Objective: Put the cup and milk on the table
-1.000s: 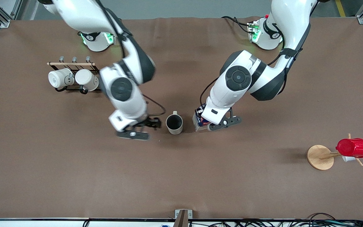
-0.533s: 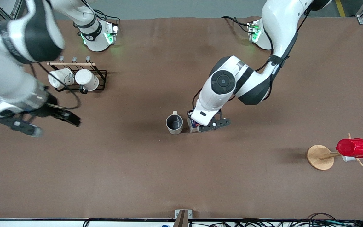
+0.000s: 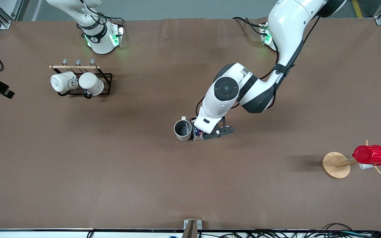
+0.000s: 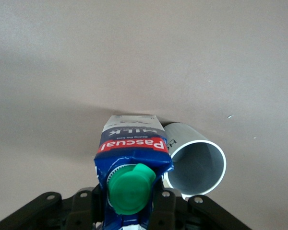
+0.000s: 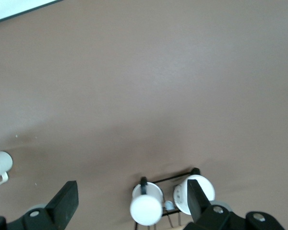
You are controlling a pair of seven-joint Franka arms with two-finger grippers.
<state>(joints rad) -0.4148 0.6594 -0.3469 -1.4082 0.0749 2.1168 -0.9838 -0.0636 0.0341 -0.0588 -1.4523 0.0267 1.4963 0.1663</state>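
The cup [image 3: 183, 130] stands upright on the worktop [image 3: 190, 185], with the milk [image 3: 196, 132] just beside it toward the left arm's end, pinched by the left tool [image 3: 207, 134]. Farther from the front camera than the cup, a black rack [image 3: 106, 79] with two white mugs [image 3: 76, 82] is seen, and a red cup [image 3: 370, 154] on a wooden stand [image 3: 336, 164] lies nearer. The carton's green cap [image 4: 130, 188] is shown only in the left wrist view, while the right tool [image 5: 129, 203], spread wide, is seen over the rack in its own view.

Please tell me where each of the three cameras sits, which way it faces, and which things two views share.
Front view: high across the table, facing both arms.
Left wrist view: on the left arm, looking down at the milk in the left gripper beside the cup.
Right wrist view: on the right arm, high above the mug rack; right gripper open.
All views show the cup.
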